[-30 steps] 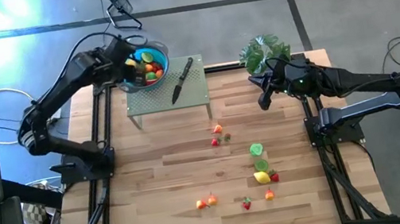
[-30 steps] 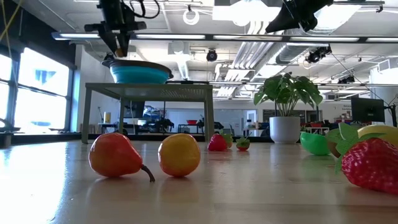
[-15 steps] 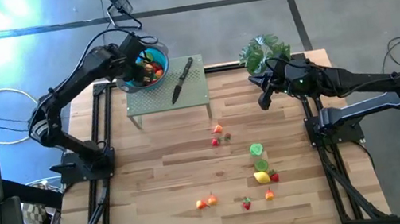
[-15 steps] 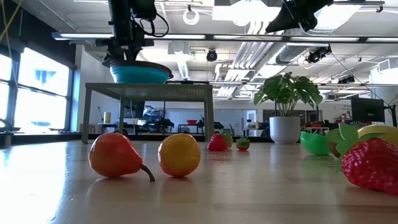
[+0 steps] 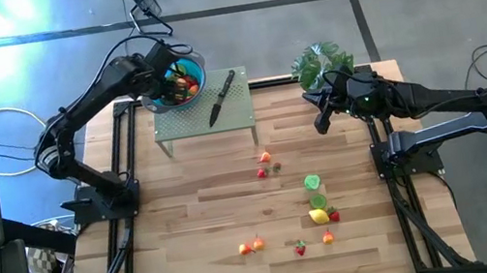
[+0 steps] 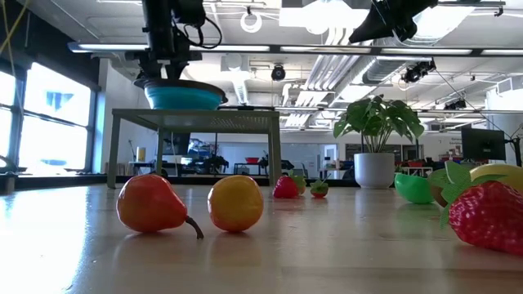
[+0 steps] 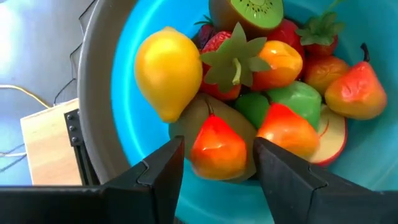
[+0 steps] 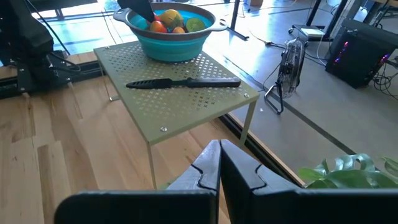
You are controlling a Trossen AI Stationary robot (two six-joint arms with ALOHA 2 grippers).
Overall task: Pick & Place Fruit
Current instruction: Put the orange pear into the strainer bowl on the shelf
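Note:
The blue bowl (image 5: pixel 197 64) stands on a small green stand at the table's far left and holds a heap of toy fruit (image 7: pixel 273 68). My left gripper (image 7: pixel 219 142) hangs over the bowl, pointing steeply down, open. A red-orange pear (image 7: pixel 216 148) lies on the heap between its fingers, with a thin gap on each side. More fruit lies loose on the wood: three pieces (image 5: pixel 266 164) mid-table, green and yellow pieces (image 5: pixel 316 198), and several small ones (image 5: pixel 252 246) near the front. My right gripper (image 5: pixel 322 124) waits shut above the table's far right.
A black-handled knife (image 5: pixel 222 96) lies on the perforated green stand (image 5: pixel 207 121) beside the bowl. A potted plant (image 5: pixel 320 63) stands at the far right, next to my right arm. Black frame rails (image 5: pixel 127 204) run along both table sides.
My left gripper has moved from the bowl's left rim to over the bowl's middle and has sunk a little toward the fruit heap, and is still moving. My right arm has kept still.

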